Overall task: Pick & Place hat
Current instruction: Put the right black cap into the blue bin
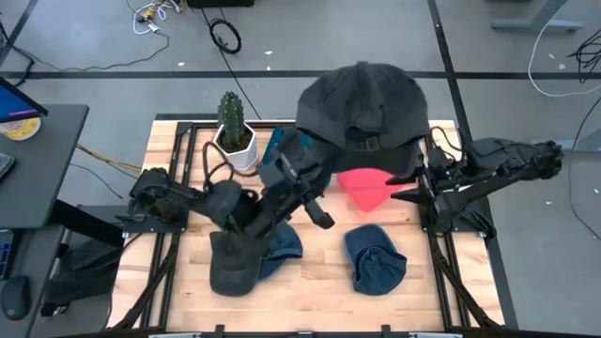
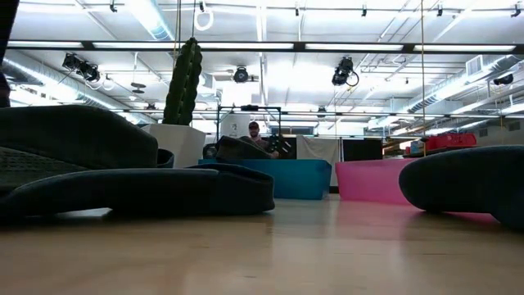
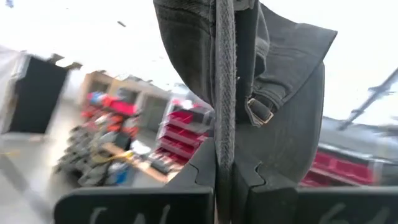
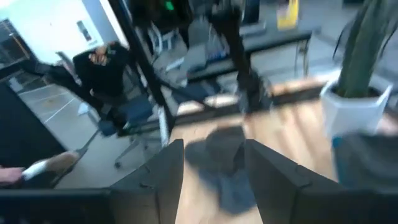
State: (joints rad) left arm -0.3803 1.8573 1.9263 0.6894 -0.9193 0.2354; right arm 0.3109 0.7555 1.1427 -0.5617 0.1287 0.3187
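Note:
A dark grey cap [image 1: 362, 99] is lifted high above the table's far middle, and my left gripper [image 3: 225, 171] is shut on it. In the high view the cap covers that gripper's fingertips, and only the wrist [image 1: 299, 169] shows. The cap's back strap with its metal buckle [image 3: 258, 112] sits just beyond the fingers. My right gripper [image 4: 214, 152] is open and empty at the table's right side [image 1: 420, 192]. Resting flat on the table are another dark grey cap [image 1: 233, 261], a blue cap [image 1: 285, 244] and a denim cap [image 1: 376, 260]. My left gripper pinches the dark grey cap's rim edge [image 3: 224, 118] between its two fingers [image 3: 199, 171], right beside the buckle strap. The edge runs along the fingers, not across them. The cap is lifted clear of the table and extends beyond the fingertips.
A cactus in a white pot [image 1: 232, 131] stands at the far left of the table, with a blue bin [image 1: 273, 143] beside it. In the low view, the blue bin [image 2: 282, 176] and a pink bin [image 2: 372, 180] stand at the far side. Bare wood [image 1: 324, 272] lies between the caps.

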